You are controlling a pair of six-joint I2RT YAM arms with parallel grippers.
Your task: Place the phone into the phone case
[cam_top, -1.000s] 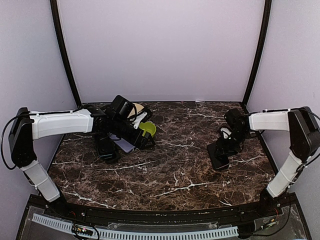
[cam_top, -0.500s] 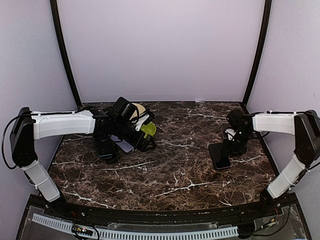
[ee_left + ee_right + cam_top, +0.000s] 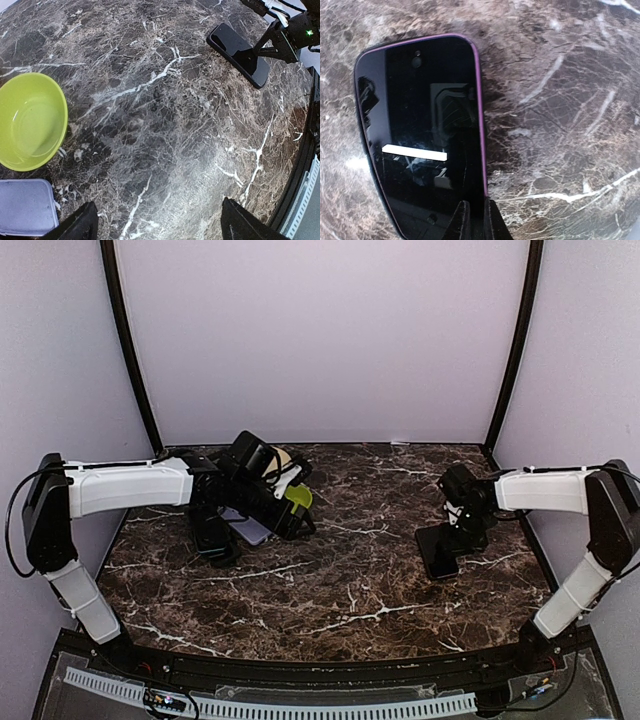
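- The phone (image 3: 420,135) lies screen-up on the marble table (image 3: 350,590), right at the right gripper (image 3: 476,220). One long edge of it, trimmed in purple, runs straight into the slit between the jaws.
- Those jaws are drawn narrow, with only a thin gap. One finger sits over the glass and the other just outside the edge. This looks like a pinch on that edge, and the shadow beside the edge suggests that side is slightly raised, though the contact itself is not visible.
- The phone case (image 3: 25,207), pale lavender, rests flat just outside one finger (image 3: 75,227) of the left gripper (image 3: 162,225), touching or nearly touching the rim of a green bowl (image 3: 30,120).
- The left jaws are spread wide and hold nothing; only bare marble shows between them.
- The phone is well apart from the left jaws, across the table on the far side of their opening.
- Step in hand, as I judge it: picking up the phone. It is gripped or nearly so but not yet carried, and the case is still unfilled.
- The next move calls for a firm hold on the phone's edge, then a lift clear of the table and a carry towards the left jaws.
- The left gripper likely needs to pin or steady the soft case so the phone can be pressed in, with its camera end matched to the case's cutout corner.
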